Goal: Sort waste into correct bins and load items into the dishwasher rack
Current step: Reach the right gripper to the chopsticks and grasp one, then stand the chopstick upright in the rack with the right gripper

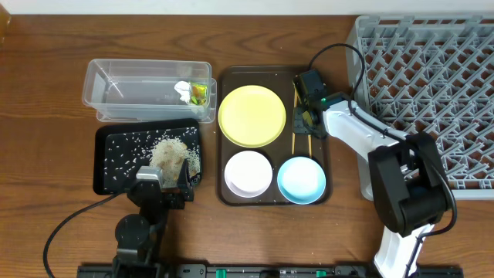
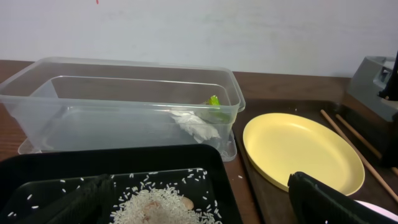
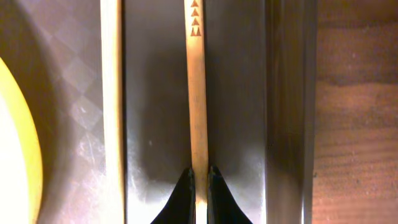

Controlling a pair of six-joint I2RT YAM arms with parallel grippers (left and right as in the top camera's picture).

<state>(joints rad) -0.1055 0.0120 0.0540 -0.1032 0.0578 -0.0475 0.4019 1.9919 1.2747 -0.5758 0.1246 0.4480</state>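
Overhead. Clear plastic rectangular tub (image 1: 147, 89) toward far left of wooden counter (image 1: 46, 46), with green-and-orange snack wrapper (image 1: 200, 93) and small crumpled white scrap (image 1: 184, 90) at its right end. Shallow black rectangular tray (image 1: 112, 158) just nearside of tub, holding clump of loose white rice grains (image 1: 170, 153). Left end effector (image 1: 164, 181) at that tray's near edge. Dark brown serving tray (image 1: 274, 194) mid-counter, carrying round pale yellow plate (image 1: 252, 115), small white bowl (image 1: 248, 173), small light blue bowl (image 1: 301, 179), and pair of thin wooden chopsticks (image 1: 293, 143) along its right side under right end effector (image 1: 305, 123). Large square grey plastic lattice rack (image 1: 432, 69) at far right corner.

Left wrist. Left end effector (image 2: 200, 186) spread wide above rice (image 2: 161, 205). Tub (image 2: 93, 106) beyond, plate (image 2: 298, 149) to the right.

Right wrist. Right end effector (image 3: 199, 180) pinched onto one chopstick (image 3: 196, 93). Second chopstick (image 3: 112, 93) lying apart, beside plate rim (image 3: 15, 155).
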